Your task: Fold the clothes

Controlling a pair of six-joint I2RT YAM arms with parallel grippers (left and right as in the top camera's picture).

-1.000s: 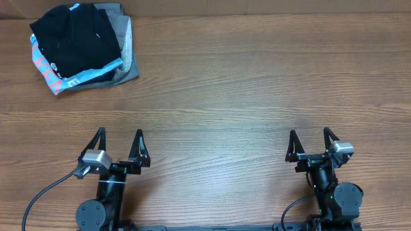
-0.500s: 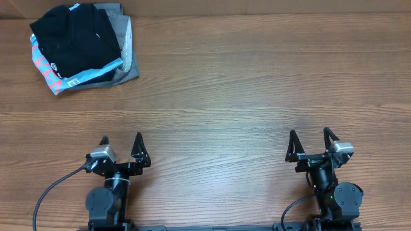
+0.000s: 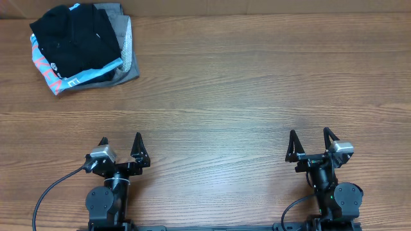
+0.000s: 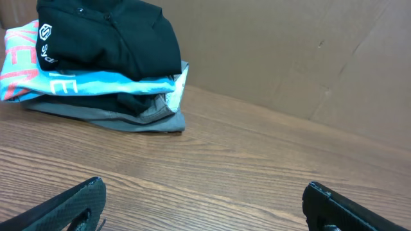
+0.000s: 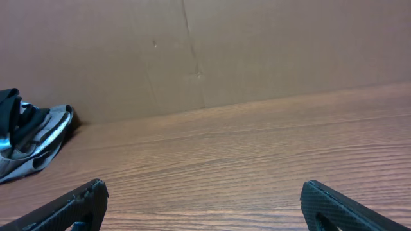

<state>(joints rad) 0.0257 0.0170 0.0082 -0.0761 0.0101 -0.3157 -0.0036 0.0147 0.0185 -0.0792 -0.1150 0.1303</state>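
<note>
The clothes, a black T-shirt (image 3: 74,38) with a small white logo, lie folded on top of a pile at the table's far left corner. In the left wrist view the black T-shirt (image 4: 109,35) sits at the upper left, well beyond the fingers. My left gripper (image 3: 121,138) rests open at the near left edge, far from the pile, and the left gripper (image 4: 204,186) has only bare wood between its fingers. My right gripper (image 3: 309,133) stands open at the near right, and the right gripper (image 5: 204,185) is likewise empty.
Under the black shirt lie a light blue tee (image 3: 61,80) with coral lettering and grey folded garments (image 3: 128,58). The wooden table (image 3: 225,96) stretches between arms and pile. A brown cardboard wall (image 5: 257,51) closes the back. A cable (image 3: 51,189) trails from the left arm.
The left gripper has shifted slightly to the right and drawn back a little near the front edge. The right arm and the pile have not moved.
</note>
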